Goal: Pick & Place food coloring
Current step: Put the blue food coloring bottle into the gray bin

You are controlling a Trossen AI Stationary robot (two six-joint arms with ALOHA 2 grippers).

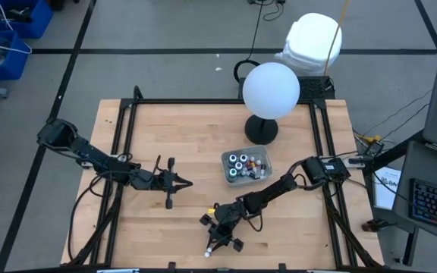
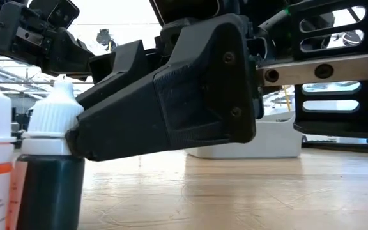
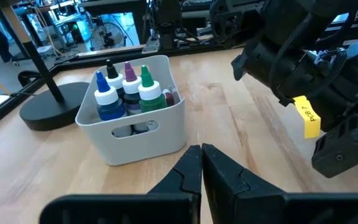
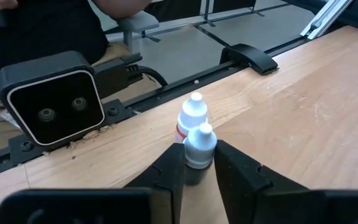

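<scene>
A pale wooden bench fills the middle of the high view, edged by a black metal frame. Near the far edge stands a lamp with a white globe on a round black base. A grey rectangular tray sits just in front of that base, toward the bench's right side. At the near edge, a black camera box is fixed to the frame. Off the bench, blue bins rest on the floor, and a white object, possibly a bucket, stands beyond the far edge.
</scene>
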